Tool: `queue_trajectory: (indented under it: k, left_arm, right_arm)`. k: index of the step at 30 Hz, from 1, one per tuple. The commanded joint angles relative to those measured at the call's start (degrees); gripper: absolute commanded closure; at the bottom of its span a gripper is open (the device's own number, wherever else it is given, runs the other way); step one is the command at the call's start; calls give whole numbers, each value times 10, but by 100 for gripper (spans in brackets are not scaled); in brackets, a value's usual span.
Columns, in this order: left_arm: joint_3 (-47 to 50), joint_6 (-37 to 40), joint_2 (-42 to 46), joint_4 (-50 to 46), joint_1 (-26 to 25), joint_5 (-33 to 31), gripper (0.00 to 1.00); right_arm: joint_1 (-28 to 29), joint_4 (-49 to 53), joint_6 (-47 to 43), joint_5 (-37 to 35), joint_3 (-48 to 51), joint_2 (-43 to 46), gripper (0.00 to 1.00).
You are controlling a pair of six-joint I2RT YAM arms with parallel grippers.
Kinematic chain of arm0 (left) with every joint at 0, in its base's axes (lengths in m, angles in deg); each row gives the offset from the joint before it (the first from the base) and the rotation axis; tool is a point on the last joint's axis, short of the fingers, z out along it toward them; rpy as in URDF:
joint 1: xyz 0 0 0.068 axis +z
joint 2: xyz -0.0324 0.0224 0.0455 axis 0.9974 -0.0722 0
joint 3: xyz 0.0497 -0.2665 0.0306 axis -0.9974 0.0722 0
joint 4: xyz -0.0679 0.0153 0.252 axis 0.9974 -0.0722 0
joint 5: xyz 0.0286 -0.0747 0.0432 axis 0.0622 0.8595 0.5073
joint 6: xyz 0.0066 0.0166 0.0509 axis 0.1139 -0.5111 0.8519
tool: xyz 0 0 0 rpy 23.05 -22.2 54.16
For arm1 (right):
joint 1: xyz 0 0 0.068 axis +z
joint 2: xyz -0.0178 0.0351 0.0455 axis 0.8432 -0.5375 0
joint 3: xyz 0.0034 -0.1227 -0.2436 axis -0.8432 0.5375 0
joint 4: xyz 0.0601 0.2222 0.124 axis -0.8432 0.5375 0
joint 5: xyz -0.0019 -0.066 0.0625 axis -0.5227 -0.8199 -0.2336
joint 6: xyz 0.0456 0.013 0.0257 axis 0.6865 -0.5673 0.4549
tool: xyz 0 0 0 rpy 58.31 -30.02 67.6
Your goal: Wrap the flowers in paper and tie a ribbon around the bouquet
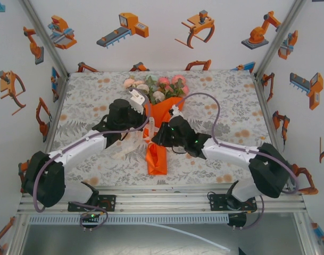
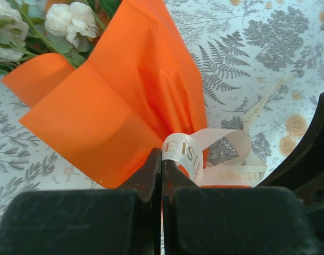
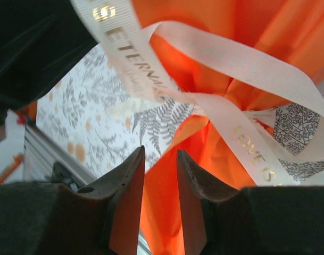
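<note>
At the tips of the left gripper [image 2: 162, 158], whose jaws are pressing tight together, the ribbon [image 2: 181, 151] is looping up, and it's looking nipped right in that seam. Just beyond those jaws the bouquet [image 2: 114, 122] is lying on the cloth [image 2: 268, 48], its paper [image 2: 151, 64] gathered in at the waist and the flowers [image 2: 71, 20] peeking out far ahead and to the left.

Over at the right gripper [image 3: 160, 155], the jaws are standing apart, gripping nothing, with orange paper showing through the gap. Two strands of ribbon are crossing just ahead of and above them at the bouquet's waist.

Now the danger. That crossing is sitting slack, so if the left is pulling before the right is getting a proper hold on a tail, the loop is likely slipping open, or the whole bouquet is dragging sideways. And those right jaws are risking closing on paper instead of ribbon, crumpling or tearing the wrap.
</note>
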Motion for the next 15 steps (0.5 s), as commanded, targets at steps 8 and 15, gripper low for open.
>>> queue_trajectory:
  k: [8, 15]
  left_arm:
    - [-17, 12, -27, 6, 5, -26, 98]
    - [5, -12, -12, 31, 6, -50, 97]
  right_arm:
    - [49, 42, 318, -130, -100, -100, 67]
    - [62, 81, 387, -192, -115, -131, 65]
